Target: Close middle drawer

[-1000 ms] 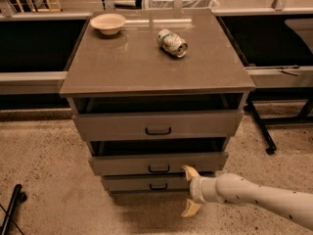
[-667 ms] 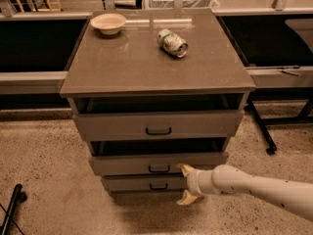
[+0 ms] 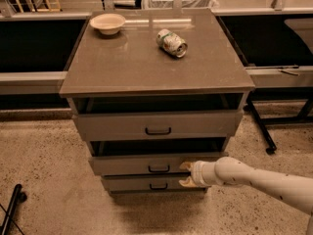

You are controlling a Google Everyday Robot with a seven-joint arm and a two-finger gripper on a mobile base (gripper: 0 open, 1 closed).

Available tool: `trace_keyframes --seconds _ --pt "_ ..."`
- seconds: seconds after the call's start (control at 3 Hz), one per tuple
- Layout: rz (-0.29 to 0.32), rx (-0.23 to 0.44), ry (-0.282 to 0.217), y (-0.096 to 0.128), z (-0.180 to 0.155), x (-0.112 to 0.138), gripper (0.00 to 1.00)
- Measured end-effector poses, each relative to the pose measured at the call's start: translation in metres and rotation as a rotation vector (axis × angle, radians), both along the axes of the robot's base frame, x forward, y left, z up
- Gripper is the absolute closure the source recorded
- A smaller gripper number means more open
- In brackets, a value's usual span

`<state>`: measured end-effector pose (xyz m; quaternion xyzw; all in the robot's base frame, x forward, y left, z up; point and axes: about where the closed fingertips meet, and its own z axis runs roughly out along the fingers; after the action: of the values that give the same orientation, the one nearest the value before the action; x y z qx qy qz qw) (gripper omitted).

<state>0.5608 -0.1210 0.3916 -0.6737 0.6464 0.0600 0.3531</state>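
The main risk, as I judge it, is an off-centre push. The white-sleeved gripper with tan fingers (image 3: 186, 174) sits toward the 3 o'clock end of the front of the middle drawer of grey wood-grain with a low flat front (image 3: 142, 163). It is well away from the small dark central pull handle (image 3: 159, 169). Force applied there could skew the drawer on its runners and jam it partway.

A second risk comes from the spread of the fingers. They stand apart, holding nothing. The upper tip lies against or just before the middle front, and the lower tip hangs over the similar lowest grey drawer (image 3: 146, 184) at 6 o'clock. A forward drive could press both fronts together, or the lower tip could catch on the lip between them. Whether either tip actually touches the wood cannot be told.

The middle drawer stands pulled out, with a dark gap showing behind its front, beneath the taller-fronted top grey drawer (image 3: 156, 125), which is also open. From the gripper, the drawer's handle lies at 9 o'clock, and the arm comes in from 4 o'clock.
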Motion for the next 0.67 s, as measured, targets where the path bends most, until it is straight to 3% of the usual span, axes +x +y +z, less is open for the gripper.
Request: trace_keyframes --seconds 0.67 --pt "-0.028 -0.011 -0.018 -0.0066 -0.0008 0.009 0.03"
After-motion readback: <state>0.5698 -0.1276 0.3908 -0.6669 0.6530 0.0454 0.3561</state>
